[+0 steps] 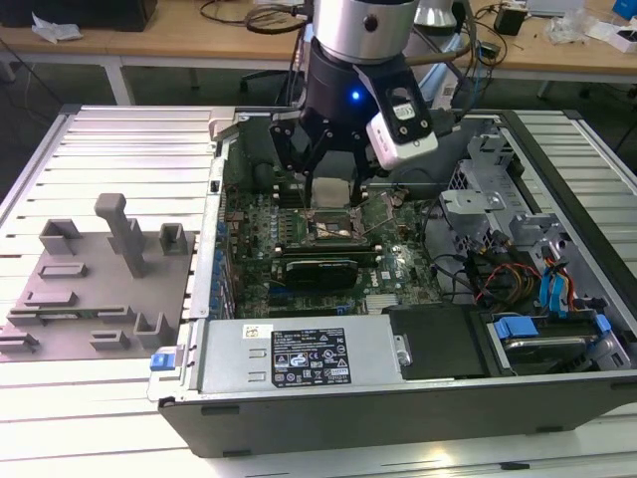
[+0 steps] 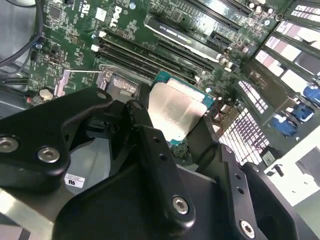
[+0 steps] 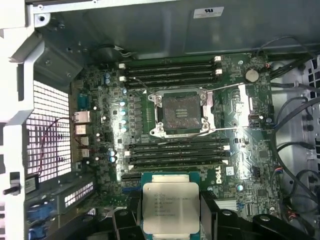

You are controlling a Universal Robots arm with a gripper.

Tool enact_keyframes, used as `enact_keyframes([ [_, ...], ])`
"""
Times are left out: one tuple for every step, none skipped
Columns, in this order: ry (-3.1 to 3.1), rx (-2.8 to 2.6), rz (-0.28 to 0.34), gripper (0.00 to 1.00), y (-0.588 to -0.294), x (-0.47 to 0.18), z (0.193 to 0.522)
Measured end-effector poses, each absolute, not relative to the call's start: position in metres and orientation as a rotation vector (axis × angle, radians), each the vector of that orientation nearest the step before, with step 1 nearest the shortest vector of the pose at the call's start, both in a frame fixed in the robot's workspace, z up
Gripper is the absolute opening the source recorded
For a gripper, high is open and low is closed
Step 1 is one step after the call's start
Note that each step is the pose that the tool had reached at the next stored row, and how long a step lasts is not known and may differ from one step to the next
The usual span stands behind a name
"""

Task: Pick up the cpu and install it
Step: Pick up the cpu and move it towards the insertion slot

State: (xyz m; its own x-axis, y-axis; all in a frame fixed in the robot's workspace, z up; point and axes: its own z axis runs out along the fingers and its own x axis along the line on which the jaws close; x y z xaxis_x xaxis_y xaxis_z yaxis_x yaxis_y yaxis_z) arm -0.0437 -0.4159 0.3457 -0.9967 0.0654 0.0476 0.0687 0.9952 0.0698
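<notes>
The jaws grip the cpu (image 3: 171, 207) by its edges above the motherboard (image 3: 235, 131). The open socket (image 3: 180, 112) lies uncovered between memory slots (image 3: 170, 67), with the black graphics card (image 1: 317, 271) just beside it.

My silver cylindrical arm segment (image 1: 363, 25) comes down from above in the exterior view, wrist pointing straight downward, with a small blue light (image 1: 353, 97) glowing on the black housing under it. My black multi-link metal gripper (image 1: 331, 189) hangs beneath, linkages splayed outward. Its fingers (image 2: 150, 135) are drawn in against opposite edges of the flat square chip with the silvery metal lid (image 3: 171, 207), lid facing up toward my wrist.
</notes>
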Motion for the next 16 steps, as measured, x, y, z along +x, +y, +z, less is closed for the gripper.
enact_keyframes([
  [-3.089,-0.104,-0.11,0.55,-0.416,-0.041,0.342],
  [-3.086,-0.104,-0.11,0.55,-0.416,-0.04,0.339],
  [-3.085,-0.104,-0.11,0.55,-0.416,-0.039,0.338],
  [-3.081,-0.104,-0.11,0.55,-0.416,-0.036,0.334],
  [-3.08,-0.104,-0.109,0.55,-0.416,-0.035,0.332],
  [-3.08,-0.104,-0.109,0.55,-0.416,-0.034,0.33],
  [-3.079,-0.104,-0.109,0.55,-0.416,-0.033,0.329],
  [-3.079,-0.104,-0.109,0.55,-0.416,-0.033,0.327],
  [-3.078,-0.104,-0.109,0.55,-0.416,-0.032,0.325],
  [-3.078,-0.104,-0.109,0.55,-0.416,-0.032,0.324],
  [-3.078,-0.104,-0.109,0.55,-0.416,-0.031,0.322],
  [-3.078,-0.104,-0.109,0.55,-0.416,-0.031,0.32],
  [-3.078,-0.104,-0.109,0.55,-0.416,-0.03,0.319],
  [-3.078,-0.104,-0.109,0.55,-0.416,-0.03,0.317],
  [-3.078,-0.104,-0.109,0.55,-0.416,-0.03,0.316],
  [-3.078,-0.104,-0.109,0.55,-0.416,-0.03,0.315],
])
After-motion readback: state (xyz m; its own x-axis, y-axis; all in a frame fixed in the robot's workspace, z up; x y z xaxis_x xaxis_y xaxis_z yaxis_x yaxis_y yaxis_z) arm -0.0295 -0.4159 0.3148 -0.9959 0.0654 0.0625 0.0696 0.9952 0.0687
